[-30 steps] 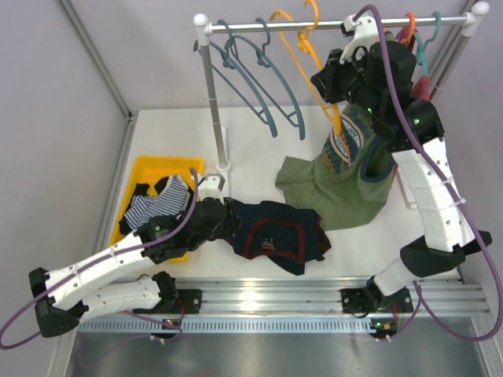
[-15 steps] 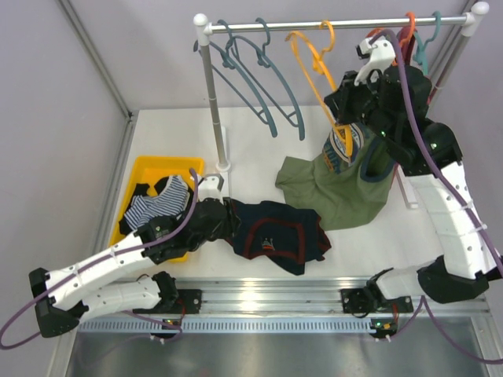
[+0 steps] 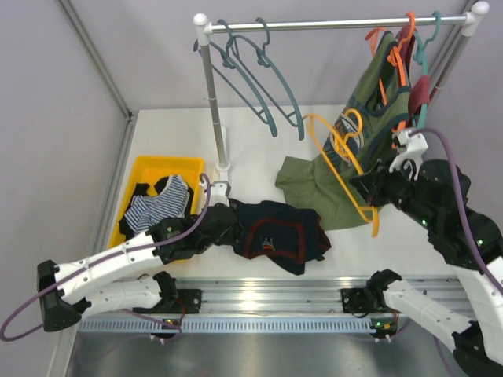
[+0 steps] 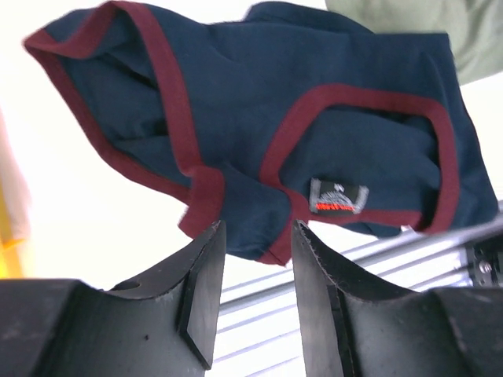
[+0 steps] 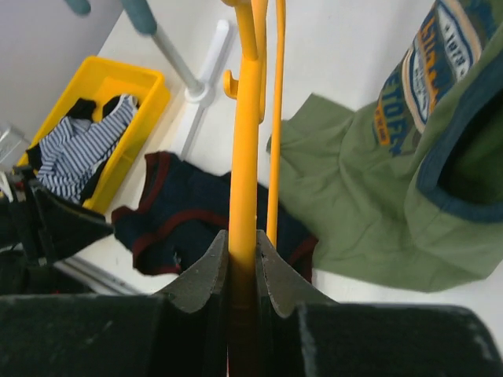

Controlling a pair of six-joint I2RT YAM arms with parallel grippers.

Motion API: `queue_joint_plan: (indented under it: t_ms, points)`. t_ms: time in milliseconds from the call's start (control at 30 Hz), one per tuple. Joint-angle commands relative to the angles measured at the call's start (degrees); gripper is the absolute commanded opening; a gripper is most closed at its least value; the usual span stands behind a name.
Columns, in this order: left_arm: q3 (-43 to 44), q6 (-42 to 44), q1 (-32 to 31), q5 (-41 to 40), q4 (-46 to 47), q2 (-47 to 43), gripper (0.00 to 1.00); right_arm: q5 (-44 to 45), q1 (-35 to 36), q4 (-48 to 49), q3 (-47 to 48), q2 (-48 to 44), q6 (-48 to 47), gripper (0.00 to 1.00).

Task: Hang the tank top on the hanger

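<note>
The navy tank top (image 3: pixel 279 236) with maroon trim lies crumpled on the white table near the front edge; it also shows in the left wrist view (image 4: pixel 330 126) and the right wrist view (image 5: pixel 169 212). My left gripper (image 3: pixel 233 228) is open at the top's left end, its jaws (image 4: pixel 257 232) just short of the maroon hem with nothing between them. My right gripper (image 3: pixel 366 187) is shut on the yellow-orange hanger (image 3: pixel 339 153), holding it off the rail above the table, over the green top. In the right wrist view the jaws (image 5: pixel 242 245) clamp the hanger (image 5: pixel 244 133).
A clothes rack (image 3: pixel 214 102) stands at the back with blue-grey hangers (image 3: pixel 263 86) on its rail. An olive-green printed top (image 3: pixel 338 192) hangs from a red-orange hanger (image 3: pixel 397 59) at the rail's right end and drapes onto the table. A yellow bin (image 3: pixel 149 169) at left holds a striped garment (image 3: pixel 157 206).
My right gripper has taken the yellow-orange hanger off the rail and brought it down and forward, over the green top. The left arm has barely moved.
</note>
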Motion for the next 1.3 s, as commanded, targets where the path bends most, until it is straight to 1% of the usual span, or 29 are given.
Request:
queue_joint_plan:
  t_ms: [0, 67, 100, 133, 167, 200, 233, 267, 333, 433, 533, 667, 900, 1033, 1067, 1133, 1167, 1233, 1267]
  points:
    - [-0.13, -1.95, -2.41, 0.17, 0.43, -0.82, 0.45, -5.24, -0.36, -3.9, -4.41, -6.81, 3.02, 0.0]
    - [0.05, -3.45, -5.92, -1.58, -1.14, 0.32, 0.46, -7.09, -0.45, -6.27, -5.74, -9.11, 3.81, 0.0]
    - [0.66, -5.8, -7.42, -2.72, -1.93, 1.19, 0.47, -8.84, -0.45, -7.06, -6.61, -11.04, 3.99, 0.0]
    - [1.01, -7.05, -10.56, -5.69, -2.98, 3.29, 0.47, -9.64, -0.36, -8.03, -7.06, -12.02, 4.34, 0.0]
    - [2.24, -8.45, -12.34, -7.2, -5.26, 4.62, 0.47, -10.35, -0.45, -9.43, -7.41, -13.51, 4.95, 0.0]
    - [2.94, -11.94, -13.83, -9.56, -7.19, 5.85, 0.48, -12.09, -0.45, -10.14, -8.11, -14.3, 5.22, 0.0]
    - [3.65, -13.55, -16.02, -12.89, -8.87, 8.3, 0.49, -13.07, -0.36, -10.49, -8.55, -14.92, 5.66, 0.0]
    - [4.61, -14.87, -16.83, -14.15, -10.8, 9.54, 0.52, -14.12, -0.45, -10.76, -8.99, -15.54, 6.44, 0.0]
    - [5.23, -17.16, -18.58, -15.82, -10.82, 12.18, 0.55, -17.2, -0.45, -10.76, -10.75, -16.77, 7.15, 0.0]
    - [6.81, -18.39, -20.52, -18.46, -10.73, 15.96, 0.55, -17.91, -0.45, -11.55, -12.68, -17.83, 7.24, 0.0]
    - [9.1, -22.08, -20.79, -21.53, -15.12, 19.83, 0.55, -17.91, -0.45, -13.04, -12.52, -18.18, 6.28, 0.0]
    - [10.33, -22.35, -20.79, -25.39, -16.0, 22.29, 0.55, -18.87, -0.45, -13.84, -11.98, -17.83, 5.49, 0.0]
    - [10.51, -22.18, -20.71, -26.9, -16.71, 25.98, 0.5, -20.72, -0.54, -14.45, -11.72, -16.95, 4.43, 0.0]
    - [10.25, -20.68, -19.91, -26.9, -15.48, 26.08, 0.34, -21.86, -0.45, -15.5, -11.11, -15.9, 2.85, 0.0]
    - [10.16, -19.99, -19.57, -26.82, -15.13, 25.9, 0.24, -22.39, -0.54, -15.77, -10.93, -15.37, 2.5, 0.0]
    - [9.9, -18.67, -17.99, -26.03, -14.43, 24.85, 0.16, -23.09, -0.45, -16.65, -10.84, -14.84, 1.54, 0.0]
    - [9.28, -16.4, -17.28, -25.59, -13.64, 24.15, 0.08, -23.71, -0.45, -17.0, -10.67, -14.49, 1.18, 0.0]
    - [8.41, -13.84, -14.31, -24.1, -10.39, 21.6, 0.0, -24.67, -0.45, -17.26, -10.58, -14.14, 0.83, 0.0]
    - [7.36, -12.17, -13.07, -21.57, -8.99, 20.64, 0.0, -25.64, -0.45, -17.35, -10.58, -13.96, 0.74, 0.0]
